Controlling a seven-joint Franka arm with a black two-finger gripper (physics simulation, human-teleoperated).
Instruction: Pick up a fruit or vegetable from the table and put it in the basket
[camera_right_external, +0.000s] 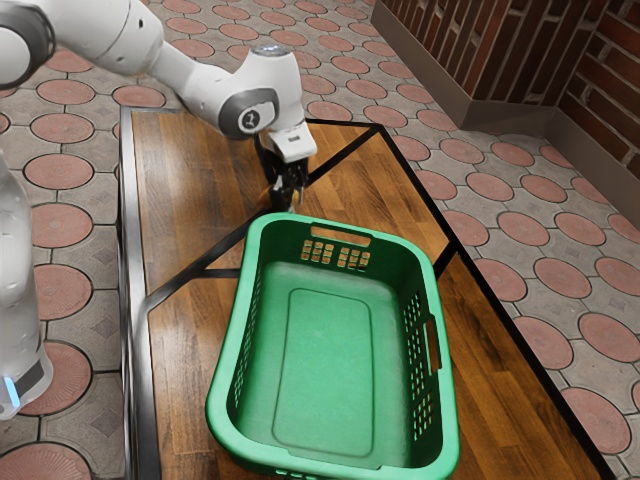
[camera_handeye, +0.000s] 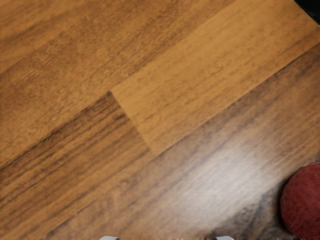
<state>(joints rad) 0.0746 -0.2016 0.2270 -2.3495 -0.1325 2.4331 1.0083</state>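
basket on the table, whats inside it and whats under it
Inside the basket, its bare floor shows, with no fruit or vegetable on it. What is under it is hidden by the basket itself; the wooden table shows around it.

one basket (camera_right_external: 237, 310), one round red thing (camera_handeye: 303, 202), one arm (camera_right_external: 180, 72), one table (camera_right_external: 185, 180)

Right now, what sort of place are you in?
Perhaps a patio or a courtyard, though simulated: paving with round reddish insets, brick walls and a wooden table suggest it.
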